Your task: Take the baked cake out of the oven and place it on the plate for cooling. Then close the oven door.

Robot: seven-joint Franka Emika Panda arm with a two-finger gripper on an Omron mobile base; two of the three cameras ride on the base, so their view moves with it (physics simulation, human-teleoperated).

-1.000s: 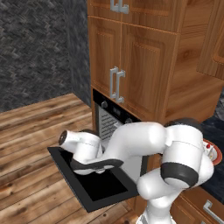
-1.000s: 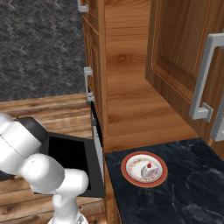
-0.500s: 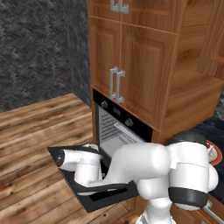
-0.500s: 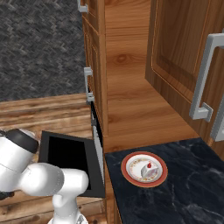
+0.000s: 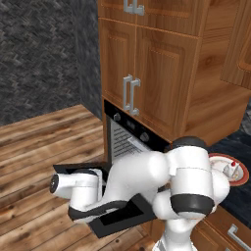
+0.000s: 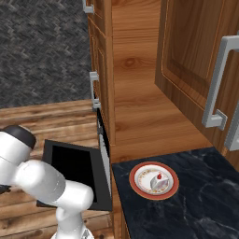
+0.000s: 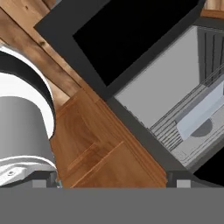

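**Cake on the plate, oven door still down**

Lower centre of the right base view, on the dark counter (image 6: 200,196), sits the plate (image 6: 154,180) with the cake (image 6: 157,179) resting on its cream middle, red dot up. From the left base view the same plate (image 5: 230,169) peeks out at the right edge behind the arm's white elbow, the cake (image 5: 230,168) just visible on it. So the first half of the job looks finished; the slice lies where it can cool, well apart from the oven.

What remains is the oven door (image 6: 74,168), which hangs open and flat, its dark glass facing up, at the lower left of the right base view. In the left base view the oven (image 5: 128,139) shows its knobs and grey interior at mid-frame, with the door (image 5: 120,215) jutting out low beneath the arm.

The arm is folded down low at the door, which fits a reach for its edge or underside to swing it up. In the hand view the camera looks slantwise across the door (image 7: 127,39) in the upper part and the wire racks (image 7: 183,127) and grey tray (image 7: 199,113) at the right. The gripper (image 7: 112,180) has its fingertips (image 7: 43,179) set wide apart at the bottom corners, nothing between them.
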